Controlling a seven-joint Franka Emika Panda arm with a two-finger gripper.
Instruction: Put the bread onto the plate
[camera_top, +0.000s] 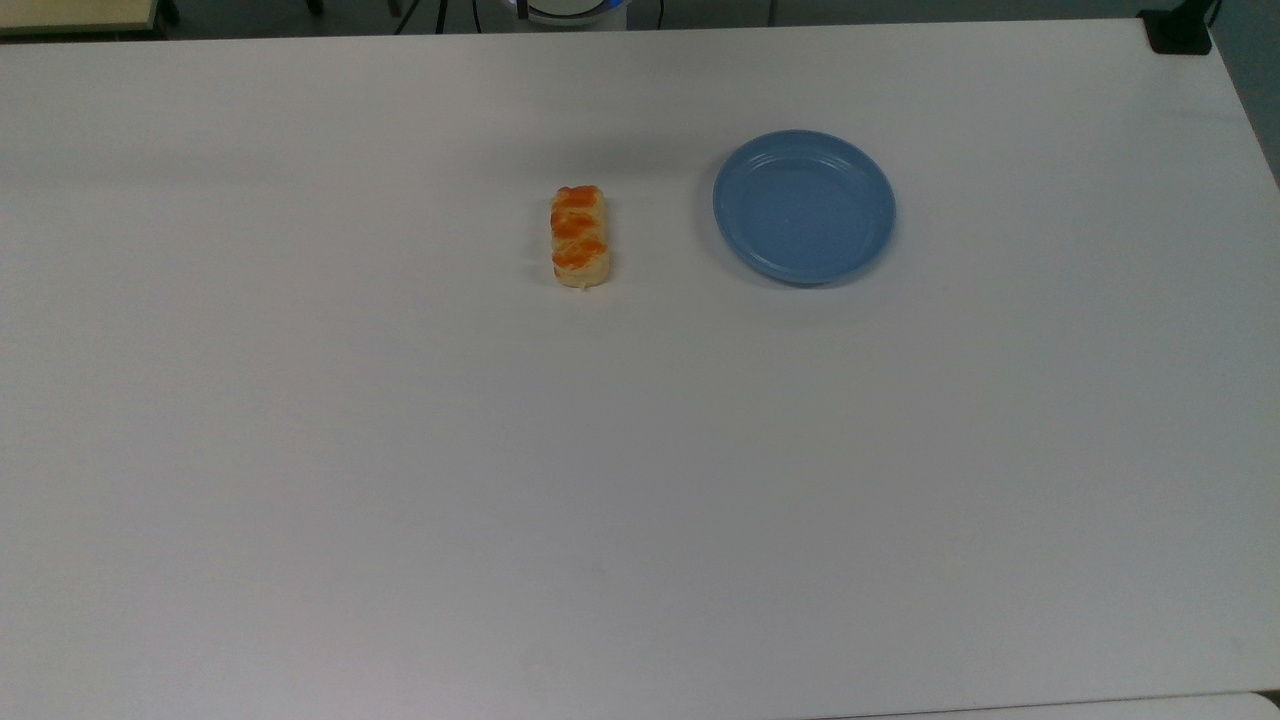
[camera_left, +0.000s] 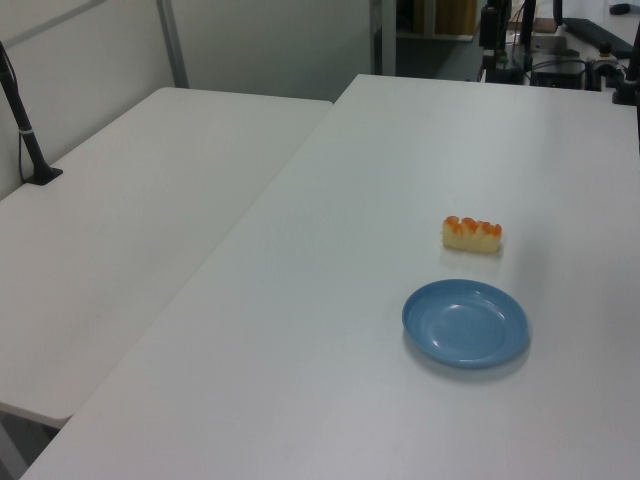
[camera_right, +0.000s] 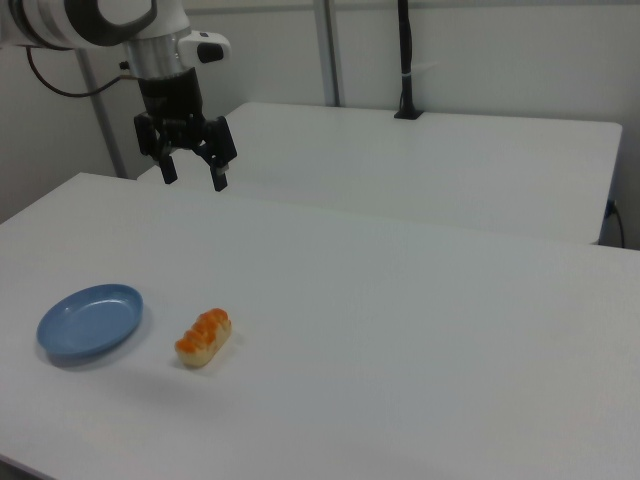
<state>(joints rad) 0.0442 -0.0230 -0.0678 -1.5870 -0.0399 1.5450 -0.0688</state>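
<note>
I see the bread (camera_top: 579, 236) lying flat on the white table (camera_top: 640, 480), a little above and left of the middle of the top view, its long side running up and down the frame. The plate (camera_top: 804, 206) sits to its right in the top view, apart from it, with bare tabletop between the two and nothing on the plate.

In the right view the order flips: the plate (camera_right: 89, 321) is at the lower left of the frame and the bread (camera_right: 204, 337) is just to its right, close but not touching. My gripper (camera_right: 193, 176) hangs in the upper left of the right view, well above the table and well apart from both things. Its jaws stand wide open, pointing down, with nothing between them.

In the left view the bread (camera_left: 472, 233) is right of centre and the plate (camera_left: 466, 322) is below it in the frame.

A second white table (camera_left: 130, 230) adjoins mine, filling the left view's left half, with a black pole (camera_left: 24, 125) standing at its far left edge. A black clamp (camera_top: 1180, 30) sits at the top view's upper right corner. Nothing stands between the gripper and the bread.
</note>
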